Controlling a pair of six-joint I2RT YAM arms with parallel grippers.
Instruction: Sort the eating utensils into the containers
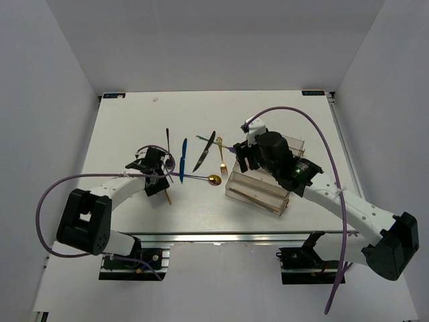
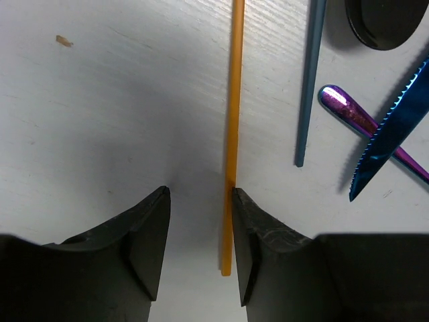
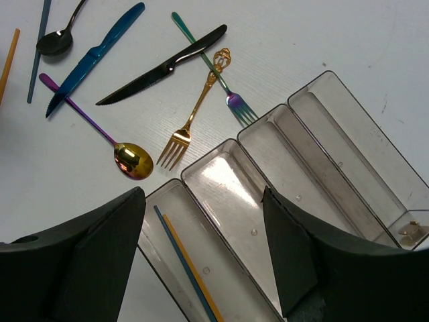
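My left gripper [image 2: 200,191] stands open low over the table, straddling the near end of a wooden chopstick [image 2: 232,121]. Its right finger [image 2: 249,228] touches the stick; the left finger stands apart. Beside it lie a dark grey chopstick [image 2: 308,87], the purple spoon handle [image 2: 345,109] and the blue knife [image 2: 395,124]. My right gripper [image 3: 202,194] hangs open and empty over the clear containers [image 3: 288,151], whose nearest compartment holds a grey chopstick [image 3: 179,255] and a wooden one [image 3: 194,272]. The black knife [image 3: 164,65], gold fork [image 3: 194,111], iridescent fork [image 3: 231,97] and gold-bowled spoon [image 3: 133,161] lie on the table.
A black spoon [image 3: 55,41] lies at the far left of the utensil group. In the top view the containers [image 1: 258,194] sit right of centre near the front edge, with the utensils [image 1: 183,159] spread to their left. White walls surround the table.
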